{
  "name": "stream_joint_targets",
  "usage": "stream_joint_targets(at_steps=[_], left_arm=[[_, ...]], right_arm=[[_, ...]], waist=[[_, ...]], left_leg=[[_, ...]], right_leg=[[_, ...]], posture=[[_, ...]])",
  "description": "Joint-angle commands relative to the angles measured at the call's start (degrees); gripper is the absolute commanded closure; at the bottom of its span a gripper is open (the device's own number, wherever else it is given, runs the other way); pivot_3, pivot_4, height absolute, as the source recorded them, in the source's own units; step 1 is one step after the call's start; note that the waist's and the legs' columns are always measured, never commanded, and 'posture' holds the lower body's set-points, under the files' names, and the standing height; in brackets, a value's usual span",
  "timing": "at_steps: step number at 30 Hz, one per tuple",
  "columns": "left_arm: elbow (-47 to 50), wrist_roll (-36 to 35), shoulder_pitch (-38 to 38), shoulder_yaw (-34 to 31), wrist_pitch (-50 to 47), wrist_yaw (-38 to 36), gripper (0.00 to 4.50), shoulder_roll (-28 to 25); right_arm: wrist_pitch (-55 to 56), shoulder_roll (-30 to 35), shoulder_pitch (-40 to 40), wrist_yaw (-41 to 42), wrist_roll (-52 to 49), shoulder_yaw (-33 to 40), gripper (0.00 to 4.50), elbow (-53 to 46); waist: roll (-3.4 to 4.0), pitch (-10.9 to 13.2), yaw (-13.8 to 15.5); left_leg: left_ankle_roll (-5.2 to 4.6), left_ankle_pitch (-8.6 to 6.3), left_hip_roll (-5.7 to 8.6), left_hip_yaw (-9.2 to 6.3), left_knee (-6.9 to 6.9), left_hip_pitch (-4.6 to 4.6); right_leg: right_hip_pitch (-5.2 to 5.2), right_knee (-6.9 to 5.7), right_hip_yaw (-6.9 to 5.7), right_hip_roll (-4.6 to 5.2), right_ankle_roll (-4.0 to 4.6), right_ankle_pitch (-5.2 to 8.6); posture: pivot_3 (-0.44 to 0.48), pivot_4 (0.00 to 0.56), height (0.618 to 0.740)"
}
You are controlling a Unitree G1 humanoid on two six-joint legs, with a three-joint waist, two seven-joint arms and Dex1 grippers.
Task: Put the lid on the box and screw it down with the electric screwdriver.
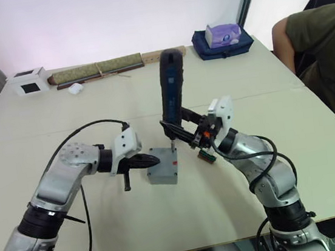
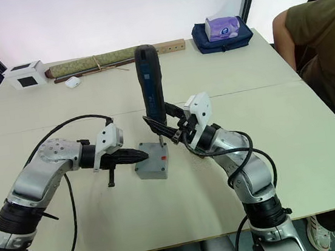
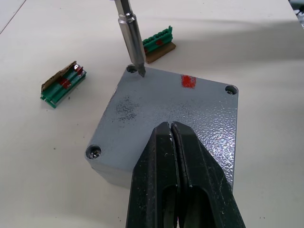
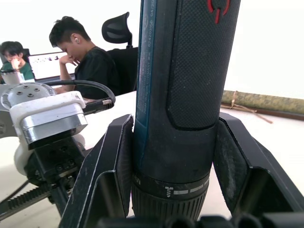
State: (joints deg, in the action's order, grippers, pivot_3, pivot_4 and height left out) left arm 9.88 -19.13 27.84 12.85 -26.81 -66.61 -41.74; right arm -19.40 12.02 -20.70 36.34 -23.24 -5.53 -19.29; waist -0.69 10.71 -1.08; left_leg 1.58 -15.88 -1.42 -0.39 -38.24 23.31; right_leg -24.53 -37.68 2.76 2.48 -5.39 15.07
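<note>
Our left gripper (image 3: 173, 137), fingers pressed together, bears down on the shallow square grey plastic lid (image 3: 166, 114) seated on the small grey box (image 1: 163, 174) at table centre. Our right gripper (image 1: 177, 130) clamps the thick black-blue electric screwdriver (image 1: 170, 85) upright, bit tip just beside 1 corner screw hole

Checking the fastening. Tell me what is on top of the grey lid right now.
On the lid: the shut left gripper presses it, the electric screwdriver bit tip is just beside one corner hole, plus a red mark. The box beneath is covered.
</note>
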Motion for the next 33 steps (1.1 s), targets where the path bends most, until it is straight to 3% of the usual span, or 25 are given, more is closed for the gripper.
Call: stream_joint_targets(at_steps=[1, 20, 26, 33], left_arm=[[0.3, 1.0, 0.1, 0.6, 0.1, -0.4, 4.5, -0.2], [0.7, 2.0, -1.1, 1.0, 0.3, -0.1, 4.5, 0.7], [0.6, 3.1, -1.8, 1.5, 0.7, 0.2, 4.5, 0.8], [0.1, 4.0, -2.4, 2.3, 1.4, 0.6, 4.5, 0.9]], right_arm=[[3.1, 0.1, -0.2, 0.1, 0.7, -0.1, 2.7, -0.3], [0.3, 5.3, 2.3, 2.1, 3.9, -4.2, 2.7, 1.6], [-4.5, 6.3, 2.5, -0.3, 4.5, -5.0, 2.7, 3.1], [-10.7, 7.3, 2.4, -2.5, 4.5, -5.4, 2.7, 3.8]], waist=[[0.0, 0.0, 0.0], [-0.03, -0.1, 0.1], [-0.13, -0.2, 0.0], [-0.28, -1.1, 0.1]], left_leg=[[0.0, 0.0, 0.0, 0.0, 0.0, 0.0], [0.0, 0.0, 0.0, 0.0, 0.0, -0.22], [-0.02, -0.02, -0.03, 0.0, 0.17, -1.22], [-0.02, -0.02, -0.05, 0.01, 0.18, -1.34]], right_leg=[[0.0, 0.0, 0.0, 0.0, 0.0, 0.0], [0.24, 0.0, 0.0, 0.0, 0.0, 0.0], [1.28, 0.26, -0.01, -0.03, 0.04, 0.04], [1.43, 0.31, 0.0, -0.03, 0.18, 0.12]], posture=[[0.0, 0.15, 0.74], [0.0, 0.15, 0.74], [0.0, 0.15, 0.74], [0.0, 0.15, 0.74]])
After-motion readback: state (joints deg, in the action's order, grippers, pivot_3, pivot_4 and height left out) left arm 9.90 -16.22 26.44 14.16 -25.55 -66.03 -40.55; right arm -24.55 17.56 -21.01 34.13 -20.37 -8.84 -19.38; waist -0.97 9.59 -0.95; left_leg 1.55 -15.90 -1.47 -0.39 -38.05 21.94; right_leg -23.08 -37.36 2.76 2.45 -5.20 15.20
